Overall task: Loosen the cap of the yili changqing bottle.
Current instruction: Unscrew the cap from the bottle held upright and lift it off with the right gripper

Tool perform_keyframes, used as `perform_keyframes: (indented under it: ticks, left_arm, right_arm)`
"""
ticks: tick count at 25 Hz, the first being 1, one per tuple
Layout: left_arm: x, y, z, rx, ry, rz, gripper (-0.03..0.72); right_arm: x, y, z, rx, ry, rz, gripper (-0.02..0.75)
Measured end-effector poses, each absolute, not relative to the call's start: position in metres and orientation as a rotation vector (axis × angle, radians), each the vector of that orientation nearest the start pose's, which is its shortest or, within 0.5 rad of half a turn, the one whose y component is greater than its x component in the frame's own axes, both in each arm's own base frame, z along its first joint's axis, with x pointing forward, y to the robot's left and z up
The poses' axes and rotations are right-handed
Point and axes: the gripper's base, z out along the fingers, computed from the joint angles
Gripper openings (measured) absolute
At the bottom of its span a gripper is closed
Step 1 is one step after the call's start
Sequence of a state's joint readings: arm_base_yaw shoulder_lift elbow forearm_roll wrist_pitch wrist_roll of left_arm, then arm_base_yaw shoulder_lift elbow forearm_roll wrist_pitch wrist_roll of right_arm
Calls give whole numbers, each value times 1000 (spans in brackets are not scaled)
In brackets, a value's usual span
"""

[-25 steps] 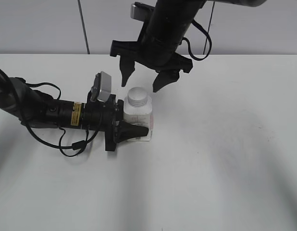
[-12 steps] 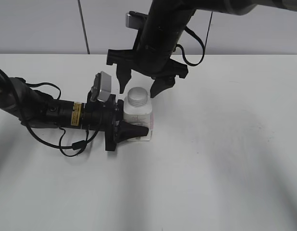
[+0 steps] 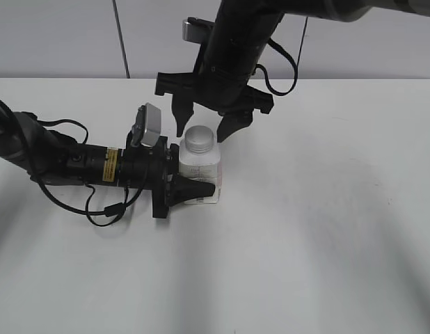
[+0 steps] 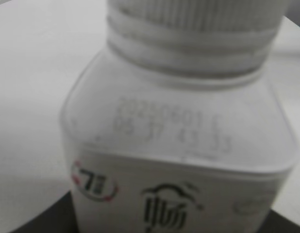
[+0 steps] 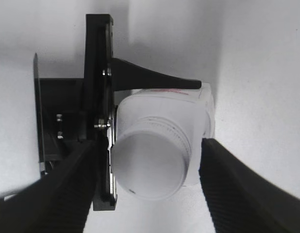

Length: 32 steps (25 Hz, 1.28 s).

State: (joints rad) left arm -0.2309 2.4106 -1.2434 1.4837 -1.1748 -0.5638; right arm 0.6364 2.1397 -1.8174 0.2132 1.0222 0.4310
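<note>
The yili changqing bottle [image 3: 200, 175] stands upright on the white table, small, white and squarish with red and dark print. It fills the left wrist view [image 4: 179, 160]. Its round white cap [image 3: 199, 140] is on the neck and also shows in the right wrist view [image 5: 150, 167]. My left gripper [image 3: 194, 186] lies level from the left and is shut on the bottle's body. My right gripper [image 3: 203, 126] hangs above the cap, open, with one finger on each side of it [image 5: 150, 160], not touching.
The white table [image 3: 326, 229] stretches to the right and front of the bottle. A pale wall [image 3: 62, 35] runs behind the table. The left arm's cables [image 3: 97, 209] trail on the table at the left.
My right gripper has hardly moved and is still just above the cap with its fingers straddling it. The left gripper and the bottle have not moved.
</note>
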Motion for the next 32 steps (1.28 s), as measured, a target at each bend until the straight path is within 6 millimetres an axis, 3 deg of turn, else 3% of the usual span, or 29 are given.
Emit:
perform_keyframes:
  ticks: [7,15,32]
  left_arm:
    - [367,-172,45,1367,1494,-1055,369]
    - [367,-172,45,1366,1495,-1054,369]
    - [367,-172,45,1366,1495,-1054,369]
  right_arm:
    - [361,287,218,-185,2936,477,517]
    - [361,287,218,-187,2944,470,441]
    - [362,288,213,-182,2947,478,471]
